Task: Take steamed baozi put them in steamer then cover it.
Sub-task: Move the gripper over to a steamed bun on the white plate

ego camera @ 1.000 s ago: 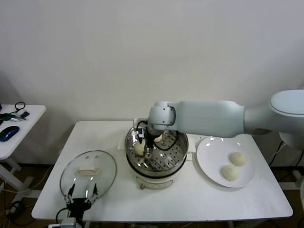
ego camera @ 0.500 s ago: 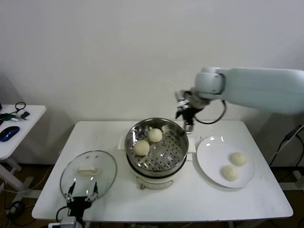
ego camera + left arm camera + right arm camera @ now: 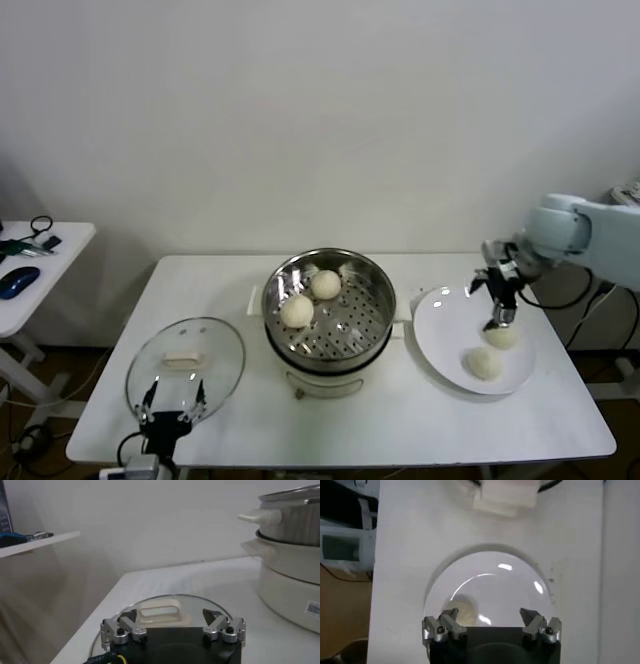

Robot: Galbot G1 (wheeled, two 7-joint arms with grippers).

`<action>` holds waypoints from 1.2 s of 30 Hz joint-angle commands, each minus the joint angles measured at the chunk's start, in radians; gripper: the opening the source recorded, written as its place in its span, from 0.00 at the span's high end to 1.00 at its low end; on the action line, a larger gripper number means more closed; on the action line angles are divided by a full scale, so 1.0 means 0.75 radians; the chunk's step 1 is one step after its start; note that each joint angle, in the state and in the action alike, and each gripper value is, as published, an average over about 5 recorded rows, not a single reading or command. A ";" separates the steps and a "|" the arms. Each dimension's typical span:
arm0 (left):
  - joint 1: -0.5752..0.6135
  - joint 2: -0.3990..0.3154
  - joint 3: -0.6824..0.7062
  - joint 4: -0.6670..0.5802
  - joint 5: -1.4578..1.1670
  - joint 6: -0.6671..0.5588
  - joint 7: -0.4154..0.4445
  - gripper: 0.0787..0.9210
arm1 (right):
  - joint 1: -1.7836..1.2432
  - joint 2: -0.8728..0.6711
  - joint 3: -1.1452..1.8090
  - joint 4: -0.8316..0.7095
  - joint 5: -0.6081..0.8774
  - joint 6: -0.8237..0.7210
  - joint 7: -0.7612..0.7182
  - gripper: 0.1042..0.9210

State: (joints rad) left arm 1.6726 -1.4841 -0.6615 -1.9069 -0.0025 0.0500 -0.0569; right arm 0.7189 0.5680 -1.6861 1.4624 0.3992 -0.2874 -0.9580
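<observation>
Now, baozi: two buns (image 3: 312, 297) sit on the perforated tray inside the steamer (image 3: 328, 315); two more (image 3: 492, 350) lie on the white plate (image 3: 440, 330), to the steamer's right.
Right gripper (image 3: 497, 306): jaws spread wide, holding nothing — it is moving well above the plate (wrist view shows the nearer bun by one finger, off-centre).
Cover (image 3: 186, 365): flat on the table, left of the steamer, handle up.
Left gripper (image 3: 172, 412): open, empty, parked at the cover's near edge.
Risk: descending off-centre, a finger could press into the soft bun and dent it, or nudge it across the plate.
Risk, later: a bun resting on the steamer's rim would stop the cover seating.
</observation>
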 commanded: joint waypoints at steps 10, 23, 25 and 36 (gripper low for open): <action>0.000 -0.009 -0.002 0.025 0.010 -0.009 -0.002 0.12 | -0.693 -0.069 0.505 -0.158 -0.305 -0.036 0.036 0.12; -0.002 -0.004 0.001 0.039 0.029 -0.022 -0.007 0.12 | -0.713 -0.038 0.581 -0.183 -0.296 -0.050 0.078 0.17; 0.000 -0.004 0.003 0.037 0.029 -0.023 -0.008 0.12 | -0.711 -0.039 0.578 -0.176 -0.297 -0.051 0.073 0.21; 0.006 -0.009 0.002 0.020 0.030 -0.020 -0.010 0.12 | -0.564 -0.030 0.528 -0.161 -0.298 0.000 0.017 0.37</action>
State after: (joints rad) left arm 1.6767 -1.4898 -0.6603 -1.8913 0.0190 0.0347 -0.0645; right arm 0.2285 0.5396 -1.2776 1.3394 0.1815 -0.3141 -0.9234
